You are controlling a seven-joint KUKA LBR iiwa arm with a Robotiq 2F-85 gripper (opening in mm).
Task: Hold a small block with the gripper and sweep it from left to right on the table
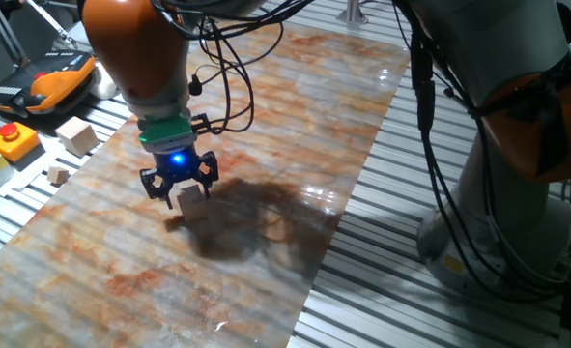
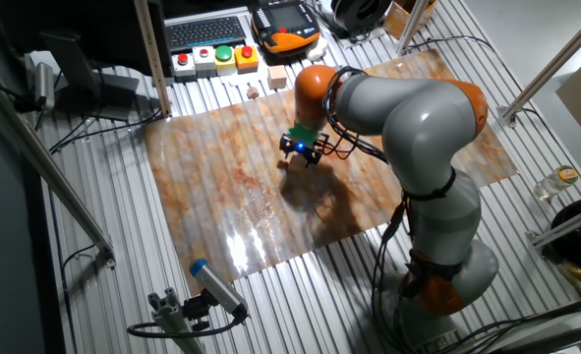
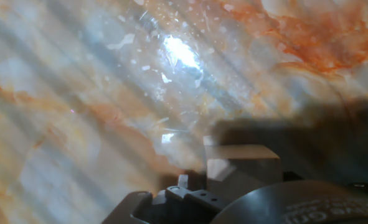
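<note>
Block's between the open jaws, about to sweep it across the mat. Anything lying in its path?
Nothing visible does. The small block sits between the open jaws on bare marbled mat. The larger cube and tiny cube lie off beside the mat's edge.

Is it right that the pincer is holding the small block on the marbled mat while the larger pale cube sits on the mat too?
Not quite. The pincer does not hold the small block on the marbled mat, and the larger pale cube sits off the mat, on the ribbed metal table, as one fixed view shows.
</note>
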